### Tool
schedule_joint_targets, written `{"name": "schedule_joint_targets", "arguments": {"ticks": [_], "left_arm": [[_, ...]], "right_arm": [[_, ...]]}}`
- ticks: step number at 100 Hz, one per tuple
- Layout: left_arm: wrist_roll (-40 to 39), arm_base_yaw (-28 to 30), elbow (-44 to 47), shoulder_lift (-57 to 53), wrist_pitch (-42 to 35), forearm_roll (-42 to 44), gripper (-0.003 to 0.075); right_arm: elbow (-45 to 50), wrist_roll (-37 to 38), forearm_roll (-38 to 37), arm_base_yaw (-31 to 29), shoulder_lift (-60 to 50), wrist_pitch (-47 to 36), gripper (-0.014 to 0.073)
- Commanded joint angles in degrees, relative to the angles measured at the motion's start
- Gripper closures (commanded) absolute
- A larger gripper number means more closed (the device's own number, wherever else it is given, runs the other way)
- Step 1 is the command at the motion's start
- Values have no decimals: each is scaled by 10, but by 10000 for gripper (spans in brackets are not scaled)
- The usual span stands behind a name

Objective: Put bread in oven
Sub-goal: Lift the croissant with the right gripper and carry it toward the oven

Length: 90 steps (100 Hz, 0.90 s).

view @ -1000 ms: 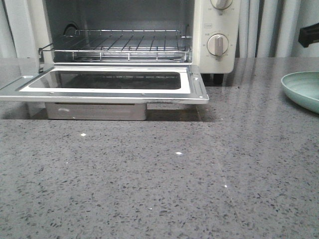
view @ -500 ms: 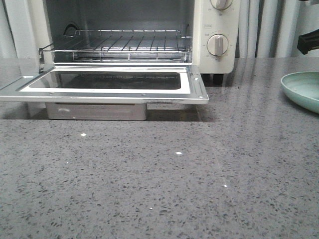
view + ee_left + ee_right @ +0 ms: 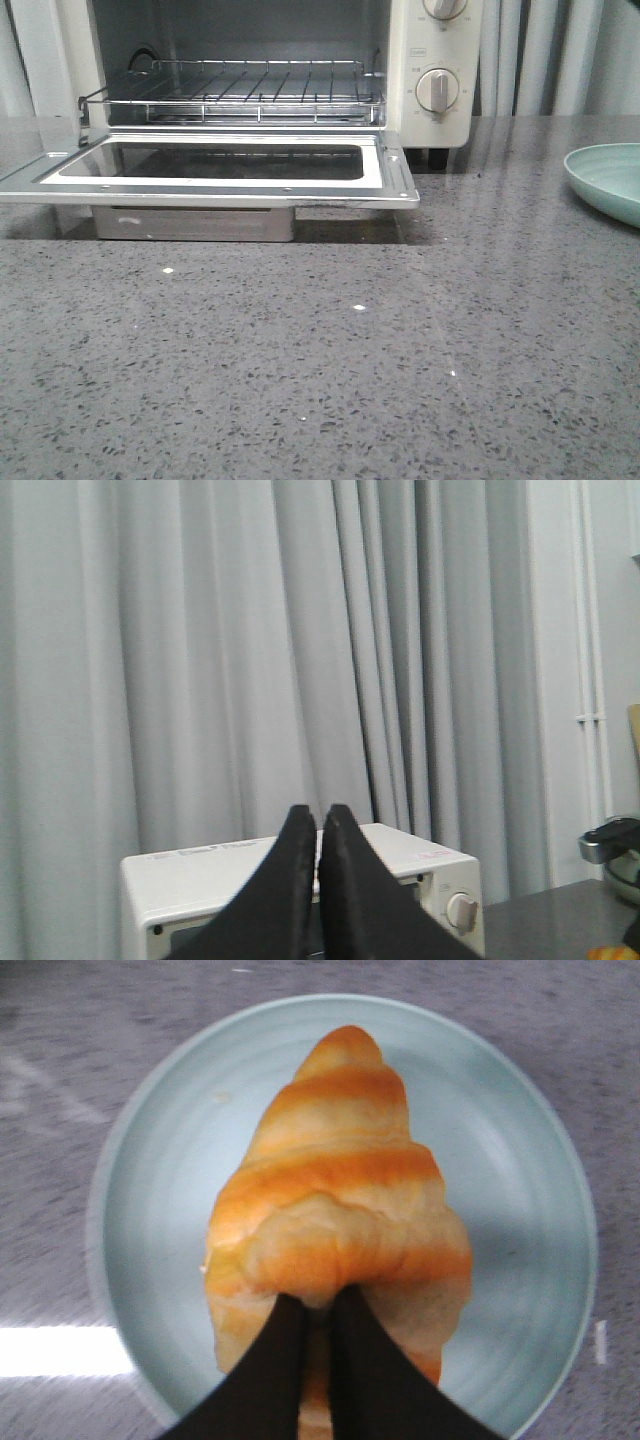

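Observation:
The bread [image 3: 340, 1190], a golden croissant-shaped roll, fills the right wrist view over a pale green plate [image 3: 520, 1160]. My right gripper [image 3: 318, 1300] is shut on the bread's near end, its fingers pinching a fold of it. Neither the right gripper nor the bread shows in the front view. The cream-white oven [image 3: 435, 50] stands at the back left with its door [image 3: 220, 185] dropped flat and the wire rack [image 3: 240, 95] bare. My left gripper [image 3: 319, 812] is shut and empty, raised in front of the oven [image 3: 200, 880].
The plate's edge [image 3: 610, 180] shows at the right of the grey speckled counter [image 3: 320, 380]. Grey curtains [image 3: 250, 630] hang behind the oven. A metal part of the other arm [image 3: 615, 845] shows at the right of the left wrist view.
The dark part of the right arm seen at the right edge of the front view has left that view. The oven and plate have not moved.

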Motion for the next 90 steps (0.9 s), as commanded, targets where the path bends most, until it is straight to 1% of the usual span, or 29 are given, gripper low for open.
{"name": "schedule_joint_targets", "arguments": {"ticks": [1,7,15,35,56,67,77,90], "left_arm": [[-5,8,-14,8,-41,5,742],[-5,14,-14,8,-54,5,742],[-5,18,-12,8,-61,5,742],[-5,23,-4,8,-61,1,742],[-5,23,22,8,-58,-14,742],[-5,23,33,8,-56,-19,742],[-5,23,34,8,-56,-19,742],[-5,23,34,8,-56,-19,742]], "right_arm": [[-17,-34,23,15,-41,8,662],[-17,-34,28,32,-58,34,662],[-17,-53,38,58,-75,48,662],[-17,-108,117,138,-119,56,662],[-28,-109,122,248,-127,60,662],[-45,-114,122,301,-127,25,662],[-64,-141,122,339,-123,-19,662],[-104,-164,122,354,-89,-31,662]]}}
